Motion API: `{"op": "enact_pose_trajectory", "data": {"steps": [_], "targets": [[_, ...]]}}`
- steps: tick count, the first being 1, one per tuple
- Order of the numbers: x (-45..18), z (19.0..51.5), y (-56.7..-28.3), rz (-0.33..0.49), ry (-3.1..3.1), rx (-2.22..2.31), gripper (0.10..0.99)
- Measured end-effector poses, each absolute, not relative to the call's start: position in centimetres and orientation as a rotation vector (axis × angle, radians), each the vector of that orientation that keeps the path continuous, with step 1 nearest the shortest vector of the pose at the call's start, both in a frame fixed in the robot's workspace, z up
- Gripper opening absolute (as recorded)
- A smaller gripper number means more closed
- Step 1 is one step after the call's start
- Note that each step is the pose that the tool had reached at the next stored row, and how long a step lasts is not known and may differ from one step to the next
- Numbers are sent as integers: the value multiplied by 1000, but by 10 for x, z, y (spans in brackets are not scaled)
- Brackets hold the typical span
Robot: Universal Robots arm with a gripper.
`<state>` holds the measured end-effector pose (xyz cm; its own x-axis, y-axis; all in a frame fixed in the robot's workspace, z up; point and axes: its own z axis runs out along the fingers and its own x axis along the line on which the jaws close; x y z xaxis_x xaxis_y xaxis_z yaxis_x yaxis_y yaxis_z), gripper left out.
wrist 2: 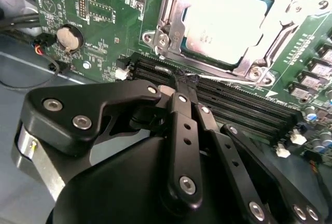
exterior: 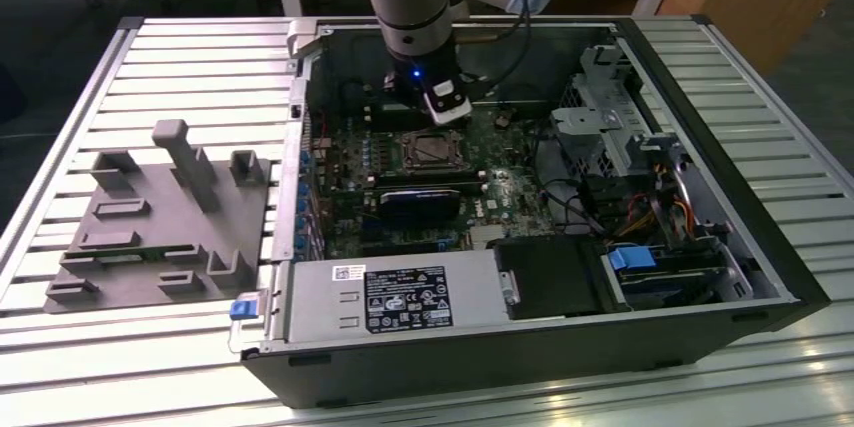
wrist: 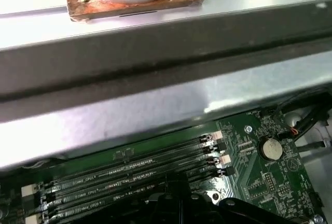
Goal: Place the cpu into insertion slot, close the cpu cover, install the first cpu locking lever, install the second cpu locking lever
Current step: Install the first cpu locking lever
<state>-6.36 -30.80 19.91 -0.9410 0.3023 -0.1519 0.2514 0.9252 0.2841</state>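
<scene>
The cpu, with its pale silver top, lies in the insertion slot on the green motherboard. The cpu cover, a metal frame, lies down around the chip's edges. A thin locking lever runs along the socket side that faces the memory slots. My gripper is shut, and its tips rest at that lever's end. I cannot tell whether they pinch it. In the exterior view the gripper hangs inside the open case, just behind the socket.
Long black memory slots lie between my fingers and the socket, with a coin battery beside them. The power supply, a drive cage and cables crowd the case. A grey fixture sits on the exterior view's left.
</scene>
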Motion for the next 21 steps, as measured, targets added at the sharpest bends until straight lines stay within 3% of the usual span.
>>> {"op": "enact_pose_trajectory", "data": {"steps": [21], "targets": [[-64, 193, -307, 347, 2878, 449, 106]]}}
